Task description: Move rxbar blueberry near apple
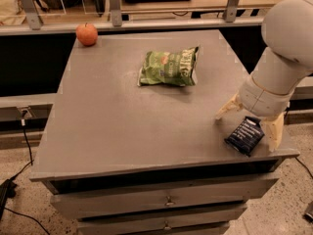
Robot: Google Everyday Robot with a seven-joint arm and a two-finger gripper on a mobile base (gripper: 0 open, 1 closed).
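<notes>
The rxbar blueberry (245, 135) is a small dark navy bar lying flat near the front right corner of the grey table (122, 126). The apple (86, 34) is orange-red and sits at the table's far left corner. My gripper (247, 122) hangs from the pale arm at the right, directly over the bar. Its two tan fingers (228, 106) are spread wide, one on each side of the bar. The bar rests on the table between them and is not gripped.
A crinkled green chip bag (168, 66) lies in the middle back of the table. Drawers run under the table's front edge. A rail with metal posts (115, 6) stands behind the table. Cables lie on the floor at the left.
</notes>
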